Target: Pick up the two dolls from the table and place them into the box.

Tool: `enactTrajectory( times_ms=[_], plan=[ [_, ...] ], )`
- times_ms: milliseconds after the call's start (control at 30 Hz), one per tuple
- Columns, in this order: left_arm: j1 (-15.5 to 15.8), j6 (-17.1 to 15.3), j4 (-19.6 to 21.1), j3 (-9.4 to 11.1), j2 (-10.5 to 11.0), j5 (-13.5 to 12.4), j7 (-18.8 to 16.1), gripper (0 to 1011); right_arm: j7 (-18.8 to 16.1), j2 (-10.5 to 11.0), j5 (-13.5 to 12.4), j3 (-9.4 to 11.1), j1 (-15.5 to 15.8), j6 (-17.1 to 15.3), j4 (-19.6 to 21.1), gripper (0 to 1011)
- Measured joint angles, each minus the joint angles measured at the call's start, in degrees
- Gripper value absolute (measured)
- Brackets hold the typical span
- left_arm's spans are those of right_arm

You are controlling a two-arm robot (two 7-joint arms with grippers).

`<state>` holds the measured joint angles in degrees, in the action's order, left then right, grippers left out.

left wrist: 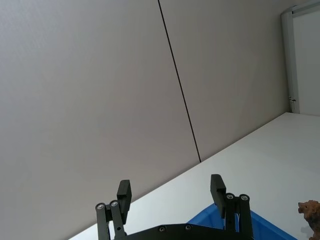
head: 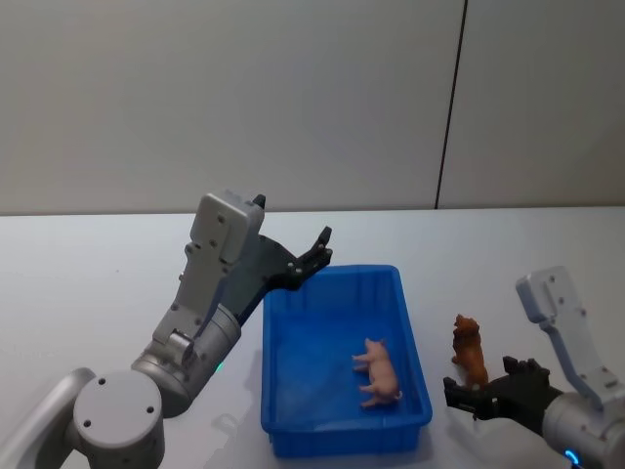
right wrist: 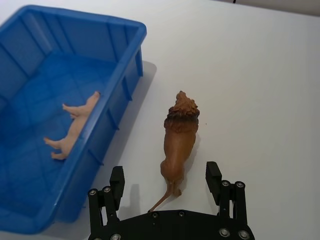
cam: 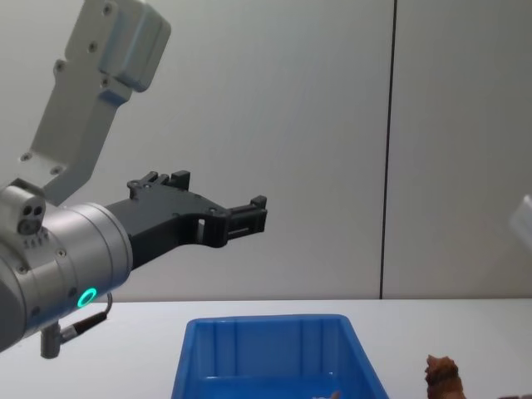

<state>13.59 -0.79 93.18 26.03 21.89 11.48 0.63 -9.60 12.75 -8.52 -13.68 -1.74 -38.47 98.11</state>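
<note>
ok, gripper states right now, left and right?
Left gripper: open, empty, raised above the box.
Right gripper: open, low at the table, straddling the reddish-brown doll's rear.

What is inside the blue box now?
The pink doll lies on its side on the floor of the box. The brown doll stands outside, on the table. The near wall hides a strip of floor.

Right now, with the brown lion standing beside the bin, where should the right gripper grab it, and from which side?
Across the flanks of the brown lion, behind the mane, coming from its tail end. It stands upright on the table, tail toward the open right gripper, so the narrow body should fit its opening. The mane is bulkier; the legs and tail look too thin.
</note>
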Motion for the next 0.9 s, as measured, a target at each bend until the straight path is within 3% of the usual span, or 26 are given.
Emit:
enactTrajectory(
  times_ms=[333, 567, 900],
  plan=[
    [0.0, 0.0, 0.0, 0.0, 0.0, 0.0, 0.0, 1003, -0.5, -2.6, 2.3, -0.9, -4.4, -0.1, -7.8, 1001],
    [0.0, 0.0, 0.0, 0.0, 0.0, 0.0, 0.0, 1003, -0.8, -3.7, 3.6, -1.4, -6.3, 0.0, -11.1, 960],
    [0.0, 0.0, 0.0, 0.0, 0.0, 0.0, 0.0, 1003, -1.0, -4.6, 4.5, -1.8, -7.8, 0.1, -13.6, 677]
  ],
)
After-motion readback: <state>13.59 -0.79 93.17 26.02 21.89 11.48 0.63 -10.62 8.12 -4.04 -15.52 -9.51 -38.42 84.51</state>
